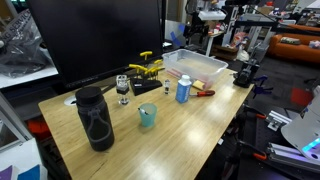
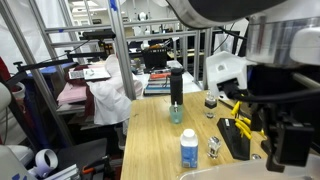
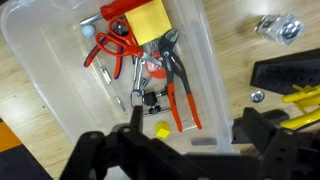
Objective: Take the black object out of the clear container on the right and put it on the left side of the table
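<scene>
The fingers are standing spread wide apart, gripping nothing, hovering over the clear container on the desk. The black object is lying on the container's floor, in the wrist view just above the gap between them and beside the red-handled pliers. It is showing small, chunky and dark.

A: What lies in the container?
B: Pliers and the small object lie inside, side by side. On the counter, a cup stands near the tall bottle.
</scene>
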